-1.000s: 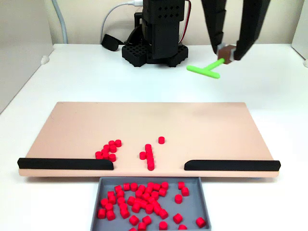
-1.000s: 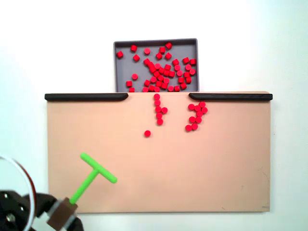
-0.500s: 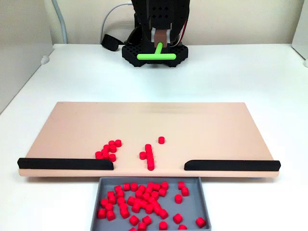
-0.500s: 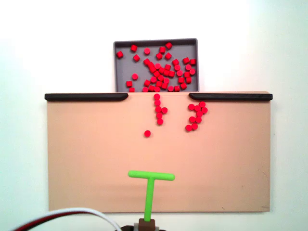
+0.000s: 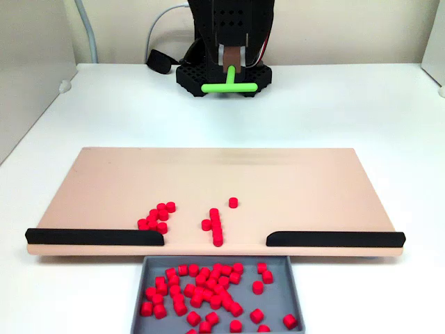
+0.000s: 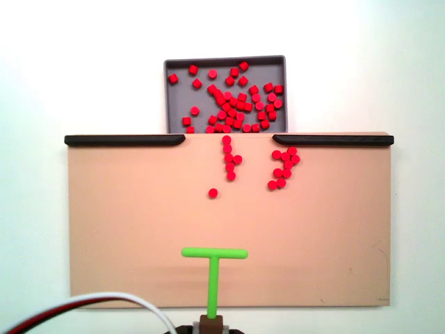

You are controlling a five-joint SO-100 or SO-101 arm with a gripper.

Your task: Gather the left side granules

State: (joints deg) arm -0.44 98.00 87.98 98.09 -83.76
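Fixed view from the front, facing the arm: black arm base (image 5: 224, 73) at the far edge of the white table (image 5: 361, 104); gripper (image 5: 230, 61) hanging in front of it, jaws clamped on the brown block at the end of the green T-shaped pusher's stem, crossbar level and lowermost, raised well behind the board. Tan board (image 5: 292, 188) lying flat in the middle ground, two long black strips (image 5: 94, 236) along its near edge with a gap between them. Granules (image 5: 157, 216) clustered on the left half of the board, just behind the inner end of the left strip. Second short line of red pellets (image 5: 215, 226) near the centre gap, one single pellet (image 5: 233, 202) just behind it. Grey tray (image 5: 139, 289) below the gap, touching the board's near edge, holding many more red pellets.

Fixed view from above, arm at the bottom: gripper (image 6: 213, 323) at the lower edge, shown only as black finger parts on either side of the brown block that holds the pusher's (image 6: 213, 275) stem; crossbar over the lower middle of the board (image 6: 125, 229). Granules (image 6: 284, 167) here on the right half, just below the right strip (image 6: 332, 140), well apart from the crossbar. Centre line of pellets (image 6: 229, 156) and the single pellet (image 6: 213, 193) between crossbar and tray (image 6: 168, 97). Red, black and white cable (image 6: 104, 306) curving across the lower left corner.
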